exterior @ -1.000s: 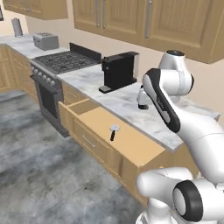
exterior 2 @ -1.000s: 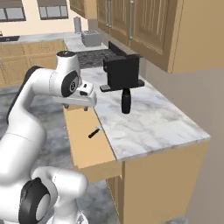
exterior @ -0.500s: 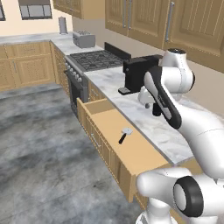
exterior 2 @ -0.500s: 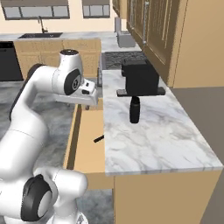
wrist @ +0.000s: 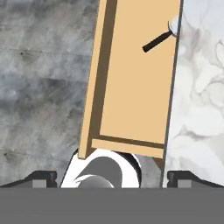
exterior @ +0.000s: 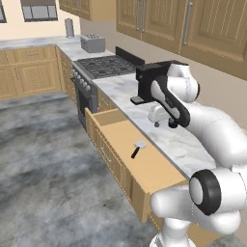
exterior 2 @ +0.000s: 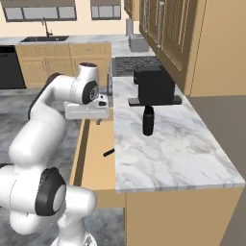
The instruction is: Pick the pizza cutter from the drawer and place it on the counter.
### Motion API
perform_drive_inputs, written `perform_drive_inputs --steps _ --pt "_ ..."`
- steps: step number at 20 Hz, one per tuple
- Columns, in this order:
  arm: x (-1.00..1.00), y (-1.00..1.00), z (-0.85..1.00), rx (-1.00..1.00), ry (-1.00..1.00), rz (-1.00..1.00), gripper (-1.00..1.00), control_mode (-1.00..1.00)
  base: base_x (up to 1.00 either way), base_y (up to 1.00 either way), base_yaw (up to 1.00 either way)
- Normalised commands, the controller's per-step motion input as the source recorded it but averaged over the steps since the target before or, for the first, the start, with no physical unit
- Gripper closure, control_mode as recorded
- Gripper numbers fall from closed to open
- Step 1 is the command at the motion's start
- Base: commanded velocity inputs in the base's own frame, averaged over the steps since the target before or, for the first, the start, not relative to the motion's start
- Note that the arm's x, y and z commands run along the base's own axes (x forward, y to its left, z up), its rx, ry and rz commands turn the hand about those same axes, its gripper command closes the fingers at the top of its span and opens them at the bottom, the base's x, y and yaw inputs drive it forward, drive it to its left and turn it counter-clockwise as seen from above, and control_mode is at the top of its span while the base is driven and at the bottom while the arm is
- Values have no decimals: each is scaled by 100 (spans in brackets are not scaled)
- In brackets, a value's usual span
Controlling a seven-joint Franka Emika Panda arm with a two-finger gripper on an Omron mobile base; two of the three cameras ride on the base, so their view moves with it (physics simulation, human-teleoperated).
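Base: your cameras have swung since a second ago, so the whole kitchen sits differently in frame; nothing in it has been moved.
Drawer (exterior: 144, 164): it stands pulled out below the counter (exterior 2: 168, 144), so you can go straight to the pick.
Pizza cutter (exterior: 137, 148): it lies flat in the drawer, toward the counter side, not yet lifted.
Gripper (exterior 2: 98, 120): you have it above the drawer's near end, jaws spread wide and empty.
Hand view: here you see the cutter's wheel (wrist: 174, 25) tucked against the counter's edge, handle slanting out.
Right base view: only the black handle (exterior 2: 109, 153) pokes out beside the slab; a black bottle (exterior 2: 148, 120) stands on the counter.
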Motion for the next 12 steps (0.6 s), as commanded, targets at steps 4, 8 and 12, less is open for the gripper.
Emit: perform_drive_inputs --steps 4,8,12 --pt "49 51 -61 -1 14 5 -100 -100 0 0 0" --pt "26 72 -71 -3 9 -2 -100 -100 0 0 0" --pt "28 48 -92 0 7 -7 -100 -100 0 0 0"
